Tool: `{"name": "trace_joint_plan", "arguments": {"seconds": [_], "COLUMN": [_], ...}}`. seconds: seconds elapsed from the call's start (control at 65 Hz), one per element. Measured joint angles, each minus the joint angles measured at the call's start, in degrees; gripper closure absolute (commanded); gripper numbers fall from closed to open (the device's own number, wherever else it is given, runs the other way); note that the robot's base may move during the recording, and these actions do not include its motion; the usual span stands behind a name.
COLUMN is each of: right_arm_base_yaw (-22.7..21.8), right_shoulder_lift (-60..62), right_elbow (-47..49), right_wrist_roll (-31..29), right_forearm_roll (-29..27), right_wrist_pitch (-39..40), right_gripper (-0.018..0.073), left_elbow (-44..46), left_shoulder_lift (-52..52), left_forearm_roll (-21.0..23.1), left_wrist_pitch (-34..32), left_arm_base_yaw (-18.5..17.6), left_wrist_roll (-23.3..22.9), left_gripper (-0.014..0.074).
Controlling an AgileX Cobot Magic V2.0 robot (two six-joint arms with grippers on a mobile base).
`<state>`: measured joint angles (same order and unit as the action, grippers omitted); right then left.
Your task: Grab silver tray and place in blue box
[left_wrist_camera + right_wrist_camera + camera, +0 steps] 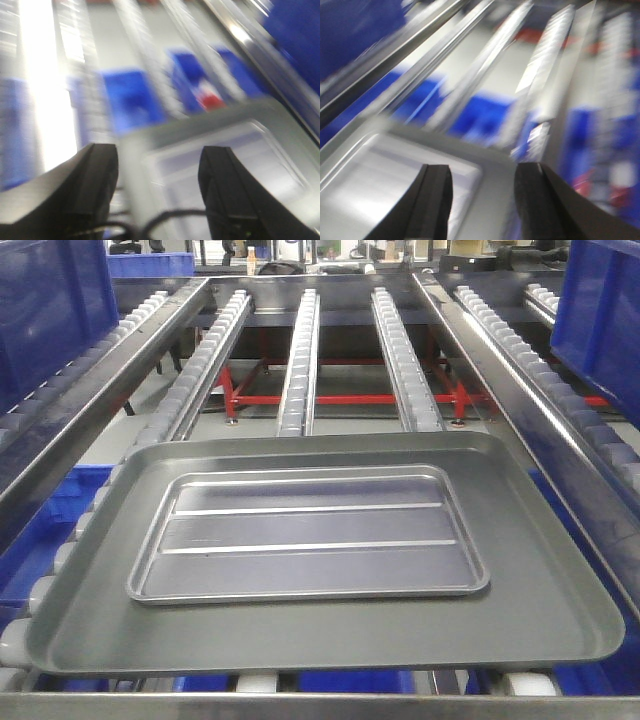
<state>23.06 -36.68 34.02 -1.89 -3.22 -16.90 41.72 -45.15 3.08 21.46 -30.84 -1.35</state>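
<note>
Silver tray (310,535) inside dark-grey tray (545,615); left claw (159,152), right claw (484,170) spread.

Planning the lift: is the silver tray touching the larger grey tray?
Touching. The front view shows the silver tray lying flat inside the grey tray, its rim seated on that tray's floor with no visible gap.

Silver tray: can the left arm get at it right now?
Probably yes. The silver tray lies uncovered in the dark-grey tray, and the open left gripper hovers near its corner, though that view is blurred.
</note>
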Motion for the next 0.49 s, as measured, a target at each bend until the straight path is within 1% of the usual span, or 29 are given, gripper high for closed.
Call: {"name": "trace_joint_plan", "arguments": {"seconds": [0.062, 0.092, 0.123, 0.185, 0.277, 0.354, 0.492], "right_arm_base_yaw": [4.75, 6.52, 7.92, 9.68, 9.81, 8.59, 5.54], "right_shoulder_lift": [-5.38, -7.71, -10.06, -14.57, -20.91, -26.31, -35.65], "right_elbow": [1.22, 1.75, 2.43, 4.25, 7.71, 11.10, 17.42], "right_wrist_roll": [0.00, 0.00, 0.22, 1.33, 4.82, 7.52, 10.53], "right_forearm_roll": [0.00, 0.00, 0.00, 0.00, -0.04, -0.04, -0.13], "right_wrist_pitch": [-0.10, -0.10, -0.36, -1.50, -5.23, -9.12, -14.61], "right_gripper": [0.0143, 0.0143, 0.0143, 0.0143, 0.0143, 0.0144, 0.0144], "left_elbow": [1.79, 2.52, 3.29, 4.96, 7.96, 10.88, 16.06], "left_shoulder_lift": [-5.11, -7.35, -9.55, -13.78, -19.28, -23.71, -31.99], "left_forearm_roll": [0.67, 1.43, 2.56, 5.03, 6.95, 7.32, 4.87], "left_wrist_pitch": [0.00, 0.00, 0.08, 0.81, 4.04, 7.83, 13.68], "left_arm_base_yaw": [-4.97, -6.84, -8.26, -9.54, -8.91, -6.57, -2.01], "left_wrist_roll": [0.00, 0.00, 0.00, 0.00, -0.62, -2.51, -7.51], "left_gripper": [0.0313, 0.0314, 0.0314, 0.0314, 0.0314, 0.0314, 0.0314]}}
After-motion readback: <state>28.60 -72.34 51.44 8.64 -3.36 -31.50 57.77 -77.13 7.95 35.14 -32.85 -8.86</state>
